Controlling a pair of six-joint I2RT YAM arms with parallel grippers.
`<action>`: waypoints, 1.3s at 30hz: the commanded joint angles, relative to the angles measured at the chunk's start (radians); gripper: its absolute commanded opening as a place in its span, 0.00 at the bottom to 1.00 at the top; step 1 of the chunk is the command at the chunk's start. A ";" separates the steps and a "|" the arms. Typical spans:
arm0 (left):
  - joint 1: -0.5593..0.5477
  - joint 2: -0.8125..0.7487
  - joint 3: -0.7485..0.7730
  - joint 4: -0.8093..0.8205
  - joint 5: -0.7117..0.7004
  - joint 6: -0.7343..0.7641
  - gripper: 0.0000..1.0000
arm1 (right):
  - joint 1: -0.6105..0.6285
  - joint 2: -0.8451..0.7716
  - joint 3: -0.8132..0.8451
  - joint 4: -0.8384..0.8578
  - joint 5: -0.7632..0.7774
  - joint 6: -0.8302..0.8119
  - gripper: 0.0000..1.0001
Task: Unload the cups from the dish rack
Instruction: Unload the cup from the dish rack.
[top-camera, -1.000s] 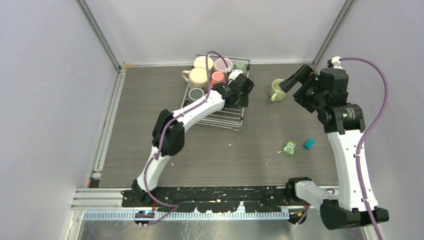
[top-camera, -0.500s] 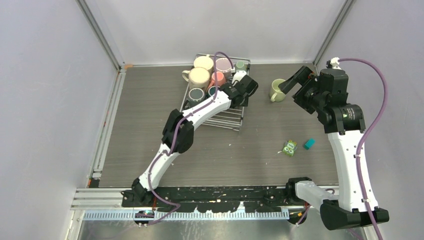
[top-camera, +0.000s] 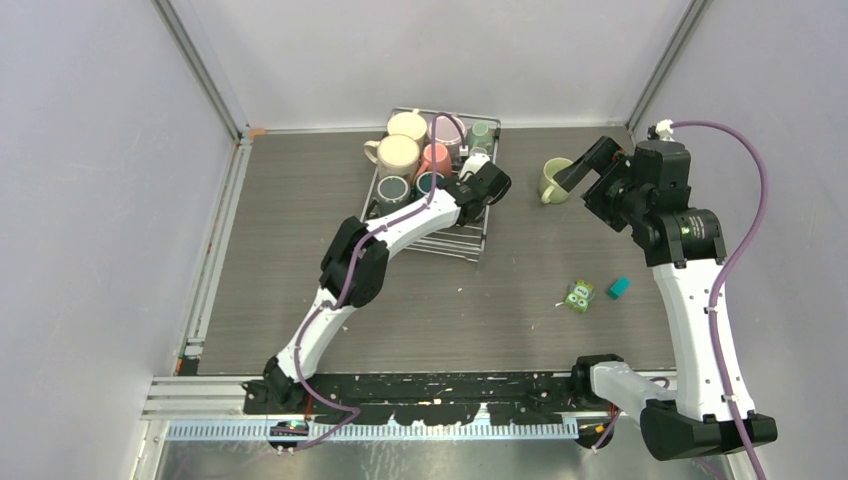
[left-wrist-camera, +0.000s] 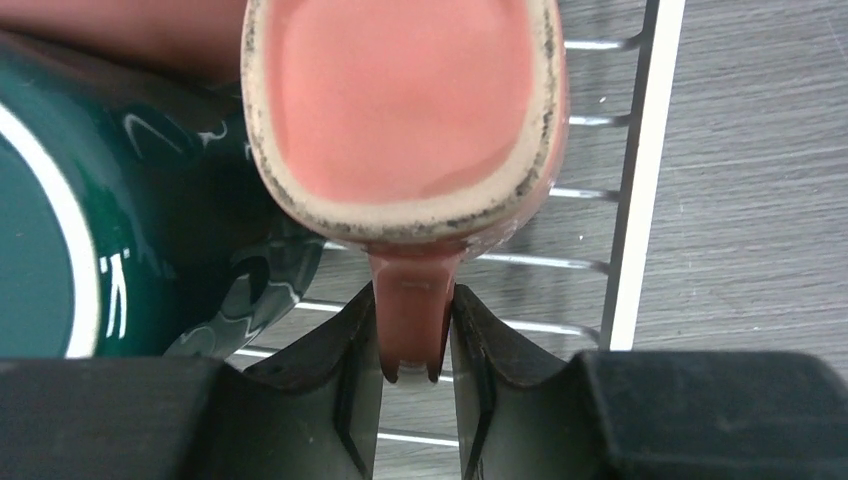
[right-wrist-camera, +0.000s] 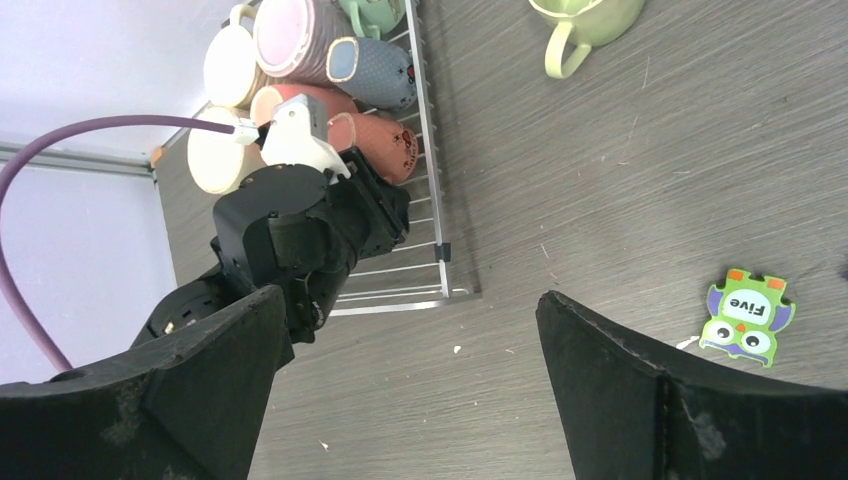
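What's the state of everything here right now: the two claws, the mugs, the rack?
Dish rack: several mugs inside.
Salmon pink mug: upside down in the rack, handle pinched.
Left gripper: shut on that handle.
Dark teal mug: in the rack.
Pale green mug: upright on the table.
Right gripper: open, empty.

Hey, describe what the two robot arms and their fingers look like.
The left arm and right arm share white links, bulky black joints and a loose purple cable. Their fingers are matte black wedges.
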 joint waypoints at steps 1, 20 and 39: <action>-0.004 -0.097 -0.023 0.041 -0.036 0.058 0.31 | 0.004 -0.014 -0.008 0.034 -0.015 0.014 1.00; 0.007 -0.033 0.059 0.063 0.012 0.163 0.33 | 0.005 -0.003 -0.030 0.034 -0.015 0.007 1.00; 0.012 -0.099 -0.047 0.143 0.062 0.197 0.00 | 0.006 0.016 -0.049 0.055 -0.027 0.012 1.00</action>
